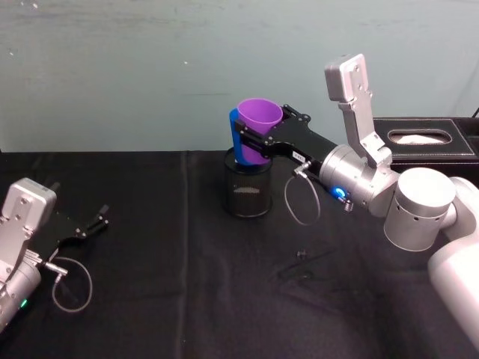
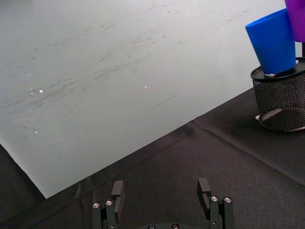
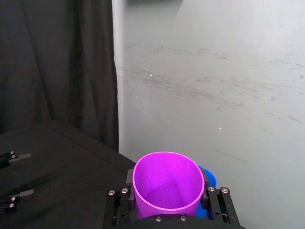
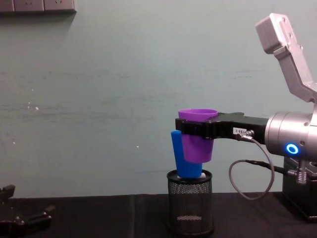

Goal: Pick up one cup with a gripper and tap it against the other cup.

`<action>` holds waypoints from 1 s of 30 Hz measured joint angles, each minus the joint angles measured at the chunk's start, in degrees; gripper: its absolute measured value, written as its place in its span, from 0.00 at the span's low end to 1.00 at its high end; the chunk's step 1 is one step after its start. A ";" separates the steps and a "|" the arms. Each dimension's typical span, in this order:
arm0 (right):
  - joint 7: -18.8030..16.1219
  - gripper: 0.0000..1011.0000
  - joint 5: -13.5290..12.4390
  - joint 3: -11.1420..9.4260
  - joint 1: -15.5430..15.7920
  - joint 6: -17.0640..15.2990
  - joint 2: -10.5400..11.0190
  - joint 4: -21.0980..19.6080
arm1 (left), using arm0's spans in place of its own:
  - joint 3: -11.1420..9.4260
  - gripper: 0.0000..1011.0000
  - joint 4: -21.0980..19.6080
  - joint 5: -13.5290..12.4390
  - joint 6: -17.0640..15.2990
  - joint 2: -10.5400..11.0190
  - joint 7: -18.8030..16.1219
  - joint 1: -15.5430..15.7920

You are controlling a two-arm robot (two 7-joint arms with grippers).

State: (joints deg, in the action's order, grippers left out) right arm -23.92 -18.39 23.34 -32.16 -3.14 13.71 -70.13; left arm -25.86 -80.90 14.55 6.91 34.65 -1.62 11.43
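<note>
My right gripper (image 1: 262,139) is shut on the purple cup (image 1: 260,114) and holds it upright in the air, just above a black mesh pen holder (image 1: 248,193). The blue cup (image 1: 235,136) stands tilted on top of that holder. It lies close against the purple cup's left side and looks to be touching it. In the chest view the purple cup (image 4: 197,148) overlaps the blue cup (image 4: 179,159) above the holder (image 4: 190,203). The right wrist view looks down into the purple cup (image 3: 167,183), with a sliver of blue cup (image 3: 210,178) behind. My left gripper (image 1: 97,222) rests open at the near left.
A black tissue box (image 1: 426,138) stands at the back right, behind my right arm. A small dark object (image 1: 301,254) lies on the black cloth in front of the holder. The pale wall runs close behind the cups.
</note>
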 joint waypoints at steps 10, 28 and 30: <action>-0.38 0.73 -0.07 0.05 -0.80 0.09 -0.14 0.81 | 0.00 0.99 0.00 0.00 0.00 0.00 0.00 0.00; -0.66 0.73 -0.34 0.05 -0.92 0.18 -0.19 1.05 | 0.00 0.99 0.00 0.00 0.00 0.00 0.00 0.00; -0.65 0.73 -0.34 0.05 -0.91 0.18 -0.19 1.04 | 0.00 0.99 0.00 0.00 0.00 0.00 0.00 0.00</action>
State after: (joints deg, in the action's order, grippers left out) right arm -24.58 -18.72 23.39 -33.07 -2.96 13.53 -69.09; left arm -25.86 -80.90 14.55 6.91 34.65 -1.62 11.43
